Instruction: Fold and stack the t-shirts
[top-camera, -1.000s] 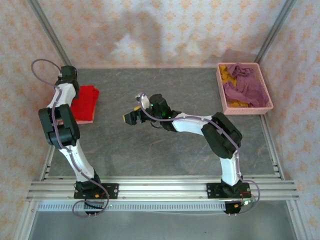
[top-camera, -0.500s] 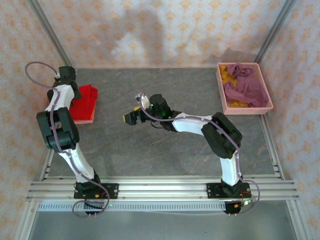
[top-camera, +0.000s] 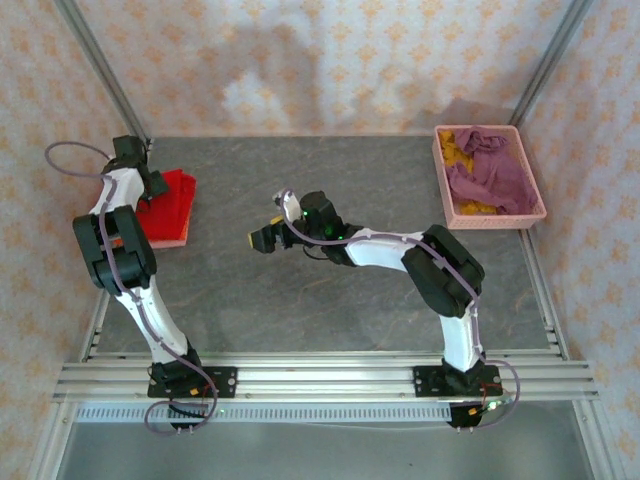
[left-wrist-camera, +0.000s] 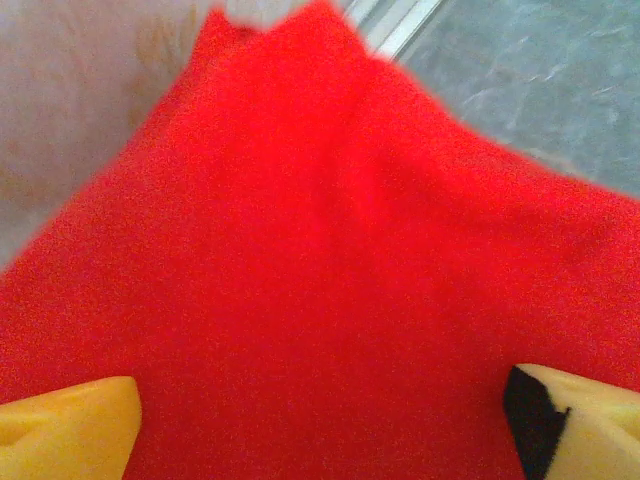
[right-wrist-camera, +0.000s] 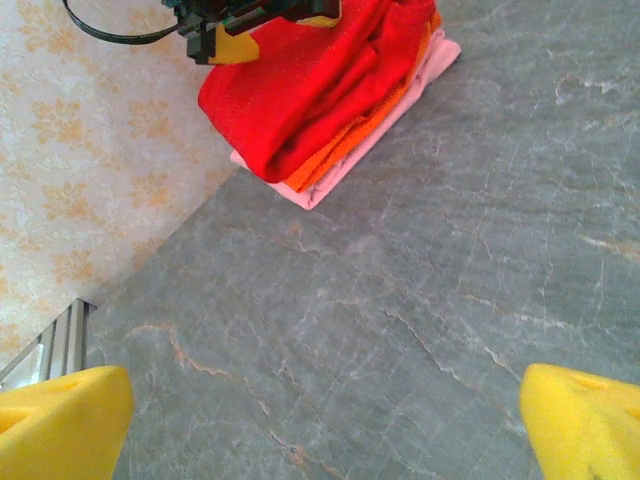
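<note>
Right, the red t-shirt lies folded on top of a small stack at the far left of the table, close to the left wall. From the right wrist camera I can see the layers: the red t-shirt on top, an orange t-shirt under it, and a pale pink t-shirt at the bottom, its edge sticking out towards the table's middle.

The left gripper hangs right over the stack. In its own camera the red t-shirt is spread beneath the left gripper, whose yellow fingertips stand wide apart at the two lower corners with no cloth pinched between them. The right wrist view also catches the left gripper over the far end of the red cloth.

The right gripper is over bare table near the middle, well apart from the stack, spread wide and holding nothing; in its own view, the right gripper has only grey stone-patterned surface between its fingers.

At the far right sits the pink basket, with a mauve-purple t-shirt crumpled in it over a mustard yellow t-shirt.
</note>
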